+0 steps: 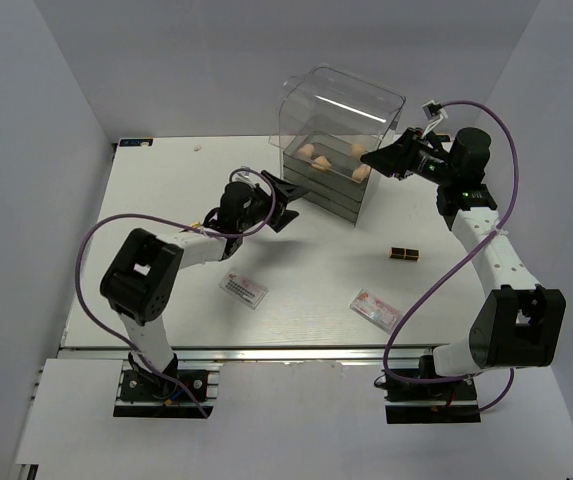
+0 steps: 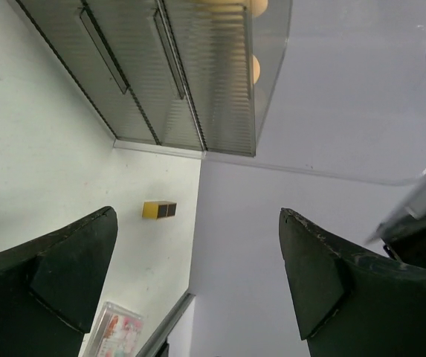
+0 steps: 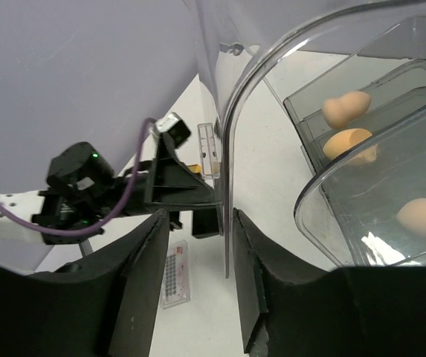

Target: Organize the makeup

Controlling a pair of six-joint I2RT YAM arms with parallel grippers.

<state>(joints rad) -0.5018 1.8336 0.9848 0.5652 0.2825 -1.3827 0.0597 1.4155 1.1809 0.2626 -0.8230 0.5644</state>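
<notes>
Showing the makeup part-sorted: four peach sponges (image 1: 311, 152) already lie inside the clear drawer box (image 1: 341, 110), in its upper part above the closed drawers, at the middle of the tabletop's (image 1: 166, 200) far edge. Still loose on the tabletop are the brown-and-gold tubes (image 1: 403, 254), lying close together right of centre, and two flat white-pink packets, one (image 1: 243, 290) left of centre and one (image 1: 376, 310) right of centre, both toward the near edge. By this count the sponges are done, and the tubes and packets are left, roughly half of the job.

The right fingers (image 3: 142, 282) stand partly apart at the box's right side, straddling the edge of a clear wall; a gap shows on one side, so they do not appear clamped on it. The left fingers (image 2: 71, 268) are spread wide with nothing between them, just in front of the box's drawer fronts.
</notes>
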